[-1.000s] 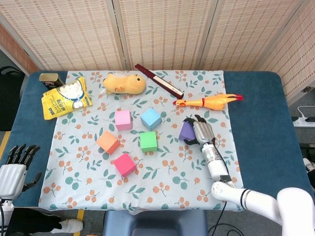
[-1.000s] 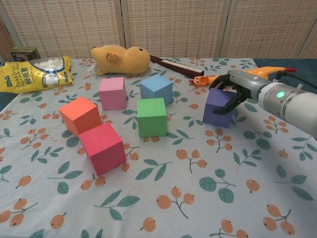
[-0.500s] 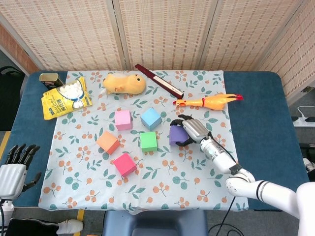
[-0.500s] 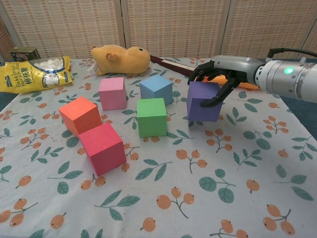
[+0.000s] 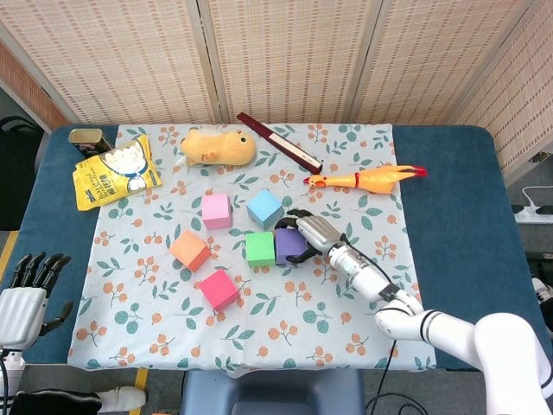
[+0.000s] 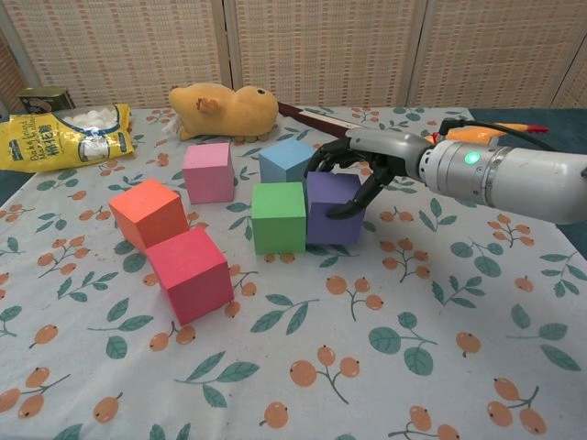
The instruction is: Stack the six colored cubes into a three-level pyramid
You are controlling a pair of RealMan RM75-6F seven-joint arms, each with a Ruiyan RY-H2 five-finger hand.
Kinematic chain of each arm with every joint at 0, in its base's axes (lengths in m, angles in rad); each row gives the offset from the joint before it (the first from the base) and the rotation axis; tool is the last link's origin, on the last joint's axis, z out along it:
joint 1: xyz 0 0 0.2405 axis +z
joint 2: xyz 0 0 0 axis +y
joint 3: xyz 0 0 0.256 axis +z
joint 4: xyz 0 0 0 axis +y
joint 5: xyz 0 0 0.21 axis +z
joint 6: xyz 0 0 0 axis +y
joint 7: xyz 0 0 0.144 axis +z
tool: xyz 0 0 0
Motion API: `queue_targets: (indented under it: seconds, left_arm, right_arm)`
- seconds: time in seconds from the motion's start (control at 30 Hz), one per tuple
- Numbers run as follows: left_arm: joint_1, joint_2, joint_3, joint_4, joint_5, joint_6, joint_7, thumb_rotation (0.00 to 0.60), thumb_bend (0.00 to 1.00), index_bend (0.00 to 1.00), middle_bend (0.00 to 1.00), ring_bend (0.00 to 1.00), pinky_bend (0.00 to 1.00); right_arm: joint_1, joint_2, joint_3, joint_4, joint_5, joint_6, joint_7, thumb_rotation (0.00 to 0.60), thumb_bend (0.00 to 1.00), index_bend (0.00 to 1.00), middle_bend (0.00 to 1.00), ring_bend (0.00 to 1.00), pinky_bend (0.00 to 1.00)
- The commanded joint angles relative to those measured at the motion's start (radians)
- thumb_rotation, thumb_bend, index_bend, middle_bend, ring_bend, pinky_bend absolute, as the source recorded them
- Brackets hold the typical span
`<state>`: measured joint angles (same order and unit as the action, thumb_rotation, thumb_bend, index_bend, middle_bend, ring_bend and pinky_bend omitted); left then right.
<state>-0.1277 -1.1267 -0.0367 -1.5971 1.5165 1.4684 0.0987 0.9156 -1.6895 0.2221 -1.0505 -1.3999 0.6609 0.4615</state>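
1. Right hand (image 6: 353,174) grips the purple foam cube (image 6: 332,207), fingers over its back face, thumb on its front face. The cube sits just beside the green foam cube (image 6: 278,216), side faces touching or nearly so; can't tell if the purple one is fully down on the floral tablecloth (image 5: 285,320). Both lie about mid-cloth.
2. Left hand (image 5: 26,290) is off the table's near-left corner, fingers spread, holding nothing.
3. Other cubes are loose on the cloth's left half: pink foam cube (image 6: 207,171) and blue foam cube (image 6: 288,161) toward the far edge, orange foam cube (image 6: 148,212) and magenta foam cube (image 6: 191,274) toward the near-left.
4. Step in hand, my read: seating purple as the 2nd base block next to green. To do it well:
   - Keep the front faces level w/ each other so the base row runs straight.
   - Set it flat before letting go; a tilted base block would upset the upper levels.
   - Open the fingers w/o dragging, then lift straight up so neither cube gets nudged.
5. A 3rd base cube is needed next; blue sits nearest, just behind the pair.
6. Clutter along the far edge, i.e. yellow plush toy (image 6: 223,109) and rubber chicken (image 5: 367,179), is well apart from the work.
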Motion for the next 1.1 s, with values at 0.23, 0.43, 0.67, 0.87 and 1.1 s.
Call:
queue_targets:
  seconds: [0.23,0.43,0.67,0.87,1.1]
  left_arm:
    - [0.003,-0.006,0.003,0.020,0.007,0.005,-0.021,0.600,0.33,0.14,0.12,0.06,0.03]
    - [0.003,-0.010,0.005,0.030,0.012,0.006,-0.032,0.600,0.33,0.14,0.12,0.06,0.03]
    - [-0.002,-0.014,0.005,0.038,0.020,0.005,-0.039,0.600,0.33,0.14,0.12,0.06,0.03]
    - [0.001,-0.014,0.008,0.039,0.024,0.009,-0.041,0.600,0.33,0.14,0.12,0.06,0.03]
    - [0.004,-0.016,0.010,0.040,0.025,0.014,-0.045,0.600,0.33,0.14,0.12,0.06,0.03]
  right_arm:
    - [-0.007,-0.039,0.004,-0.015,0.062,0.036,-0.105,0.600,0.15,0.27,0.33,0.07,0.05]
    - [-0.034,-0.040,0.013,-0.073,0.136,0.074,-0.229,0.600,0.15,0.26,0.32,0.06,0.04]
    - [-0.062,-0.045,0.017,-0.112,0.204,0.123,-0.350,0.600,0.15,0.26,0.32,0.05,0.03]
    - [-0.069,-0.065,0.026,-0.093,0.221,0.135,-0.354,0.600,0.15,0.26,0.32,0.05,0.02]
    - [-0.061,-0.100,0.039,-0.077,0.233,0.133,-0.350,0.600,0.15,0.26,0.32,0.05,0.01]
